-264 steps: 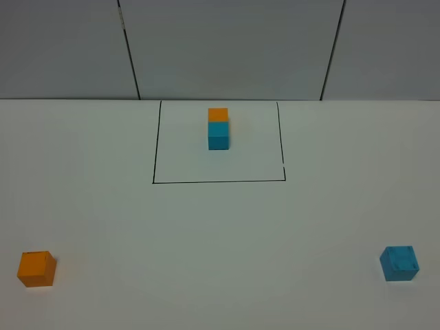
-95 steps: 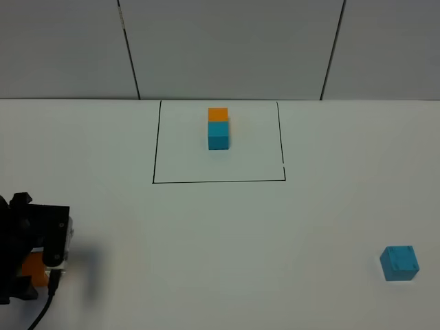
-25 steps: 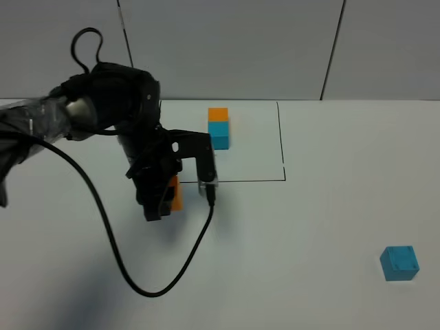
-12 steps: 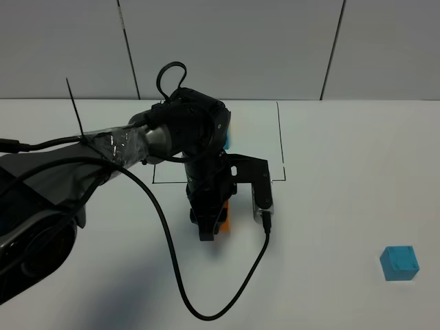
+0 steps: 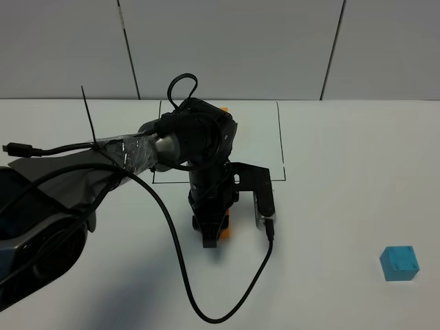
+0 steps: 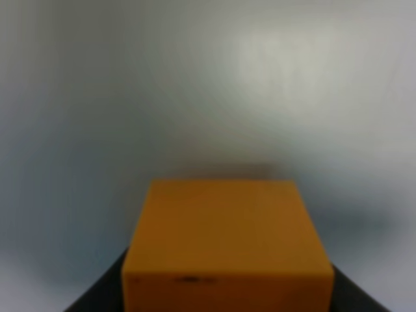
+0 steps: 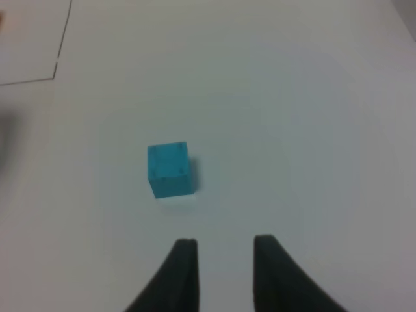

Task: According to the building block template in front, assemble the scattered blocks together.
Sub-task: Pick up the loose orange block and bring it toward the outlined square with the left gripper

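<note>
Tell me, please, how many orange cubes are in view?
2: the scattered orange cube, gripped by the left arm just outside the drawn rectangle, and the template's orange cube, mostly hidden behind that arm.

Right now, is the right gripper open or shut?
Open: the right gripper has its fingers apart, holding nothing; the cyan block lies free.

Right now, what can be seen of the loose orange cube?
The orange cube is a small, matte, plain-faced block with a faint dark mark near one edge. The left gripper is shut on it, just outside the near line of the black drawn rectangle. Whether it touches the white table cannot be told.
</note>
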You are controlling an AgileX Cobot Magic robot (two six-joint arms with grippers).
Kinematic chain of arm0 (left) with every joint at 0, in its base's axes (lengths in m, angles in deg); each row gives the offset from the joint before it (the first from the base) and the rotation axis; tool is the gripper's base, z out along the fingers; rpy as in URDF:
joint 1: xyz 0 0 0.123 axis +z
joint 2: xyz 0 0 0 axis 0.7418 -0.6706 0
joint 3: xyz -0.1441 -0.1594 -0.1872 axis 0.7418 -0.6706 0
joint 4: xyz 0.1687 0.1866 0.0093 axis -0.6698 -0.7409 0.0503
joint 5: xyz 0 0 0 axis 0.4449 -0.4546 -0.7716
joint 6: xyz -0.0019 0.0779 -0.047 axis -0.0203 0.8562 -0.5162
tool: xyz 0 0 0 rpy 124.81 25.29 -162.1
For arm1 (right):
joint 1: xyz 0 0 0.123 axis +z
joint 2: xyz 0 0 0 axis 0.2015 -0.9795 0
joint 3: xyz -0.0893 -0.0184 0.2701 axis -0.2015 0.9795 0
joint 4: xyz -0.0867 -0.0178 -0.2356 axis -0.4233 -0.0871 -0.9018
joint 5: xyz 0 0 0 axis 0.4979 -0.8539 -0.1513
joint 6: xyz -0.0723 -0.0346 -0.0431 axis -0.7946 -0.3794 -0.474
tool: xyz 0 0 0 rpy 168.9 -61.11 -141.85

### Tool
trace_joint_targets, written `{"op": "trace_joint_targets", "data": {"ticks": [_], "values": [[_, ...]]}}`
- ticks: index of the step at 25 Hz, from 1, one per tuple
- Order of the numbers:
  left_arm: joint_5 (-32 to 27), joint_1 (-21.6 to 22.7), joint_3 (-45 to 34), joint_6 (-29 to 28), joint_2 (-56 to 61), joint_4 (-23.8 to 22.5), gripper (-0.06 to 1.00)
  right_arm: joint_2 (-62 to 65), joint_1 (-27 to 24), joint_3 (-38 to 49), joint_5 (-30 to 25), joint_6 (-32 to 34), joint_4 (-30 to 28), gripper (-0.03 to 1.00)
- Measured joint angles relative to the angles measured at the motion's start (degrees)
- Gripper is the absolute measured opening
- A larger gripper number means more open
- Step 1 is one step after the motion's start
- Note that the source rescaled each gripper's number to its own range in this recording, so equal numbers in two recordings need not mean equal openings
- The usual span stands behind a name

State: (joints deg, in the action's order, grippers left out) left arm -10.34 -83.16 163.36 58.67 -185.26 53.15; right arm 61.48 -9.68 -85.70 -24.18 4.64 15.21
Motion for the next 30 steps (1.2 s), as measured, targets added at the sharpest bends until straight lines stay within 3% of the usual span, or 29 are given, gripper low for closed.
{"op": "trace_joint_targets", "data": {"ticks": [15, 21, 30], "values": [[-0.24, 0.0, 0.3, 0.13, -1.25, -0.18, 0.01, 0.0, 0.0, 0.0, 0.0, -0.05, 0.0, 0.0], [-0.31, 0.0, 0.3, 3.56, -1.25, -0.23, 0.01, 0.0, 0.0, 0.0, 0.0, 0.0, 0.0, 0.0], [-0.47, 0.0, 0.3, 4.29, -1.25, -0.3, 0.01, 0.0, 0.0, 0.0, 0.0, 0.0, 0.0, 0.0]]}}
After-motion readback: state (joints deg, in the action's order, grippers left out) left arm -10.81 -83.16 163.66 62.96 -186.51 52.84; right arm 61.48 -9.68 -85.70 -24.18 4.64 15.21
